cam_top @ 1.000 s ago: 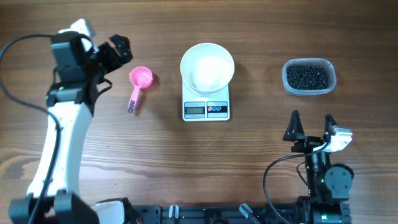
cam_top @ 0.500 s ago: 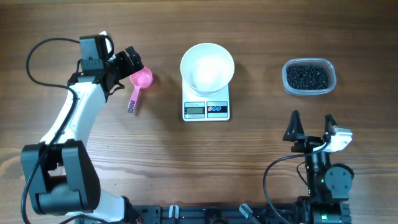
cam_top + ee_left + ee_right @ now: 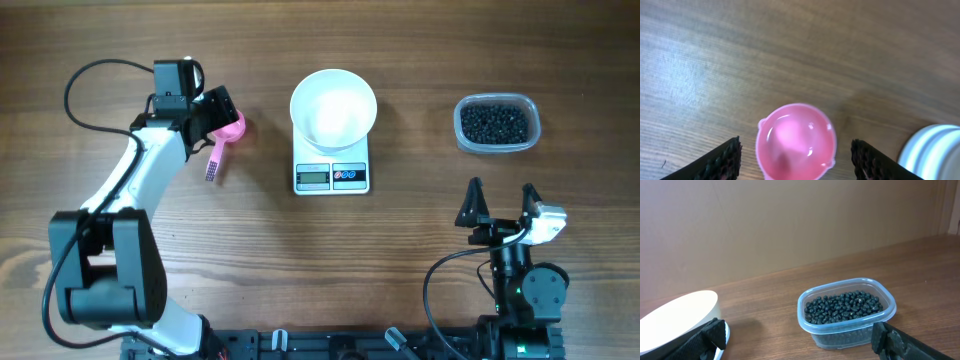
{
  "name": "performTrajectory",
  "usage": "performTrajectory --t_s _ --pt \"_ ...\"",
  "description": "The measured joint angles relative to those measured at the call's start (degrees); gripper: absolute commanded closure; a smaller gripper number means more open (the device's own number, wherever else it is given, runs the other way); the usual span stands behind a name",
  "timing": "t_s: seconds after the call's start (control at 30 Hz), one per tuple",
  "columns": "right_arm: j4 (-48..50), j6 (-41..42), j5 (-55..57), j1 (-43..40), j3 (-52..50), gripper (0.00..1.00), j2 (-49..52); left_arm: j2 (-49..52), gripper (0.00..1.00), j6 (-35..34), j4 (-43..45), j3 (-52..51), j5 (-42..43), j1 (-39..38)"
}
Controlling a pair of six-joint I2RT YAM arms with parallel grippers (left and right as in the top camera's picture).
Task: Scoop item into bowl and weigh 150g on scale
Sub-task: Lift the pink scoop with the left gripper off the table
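Note:
A pink scoop [image 3: 232, 126] lies left of the scale, its handle [image 3: 213, 162] pointing toward the front. My left gripper [image 3: 221, 110] hangs over its cup [image 3: 796, 142]; the cup sits between the two fingers [image 3: 722, 160] with a gap on each side, so the gripper is open. The white bowl [image 3: 333, 105] stands empty on the white scale [image 3: 332, 176]. The item, small black beans [image 3: 493, 121], fills a clear tub [image 3: 846, 311] at the right. My right gripper [image 3: 500, 200] rests open near the front, facing the tub, with nothing in it.
The bowl's rim [image 3: 935, 150] shows just right of the left gripper's right finger. In the right wrist view the bowl [image 3: 680, 314] stands left of the tub. A black cable [image 3: 95, 75] loops behind the left arm.
My left arm has swung right, from beside the scoop to over its cup. Its jaws have narrowed around the cup. The right arm has not moved.

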Motion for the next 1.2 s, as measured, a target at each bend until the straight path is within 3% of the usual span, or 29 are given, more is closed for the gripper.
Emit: performTrajectory --t_s 0.67,0.9,0.97,1.1,1.2 --pt "0.00 0.00 0.00 0.00 0.00 0.00 0.00 5.88 0.33 0.00 1.03 0.00 -1.14 1.73" --pt "0.00 0.02 0.00 -0.02 0.00 0.00 0.00 7.67 0.45 -0.11 2.64 0.00 -0.90 2.49" --pt "0.00 0.02 0.00 0.00 0.00 0.00 0.00 8.92 0.53 -0.04 2.95 0.00 -0.39 2.40" --pt "0.00 0.00 0.00 0.00 0.00 0.00 0.00 10.47 0.82 -0.37 3.37 0.00 0.83 2.40" --pt "0.00 0.00 0.00 -0.02 0.00 0.00 0.00 10.58 0.96 -1.31 3.37 0.00 1.25 2.40"
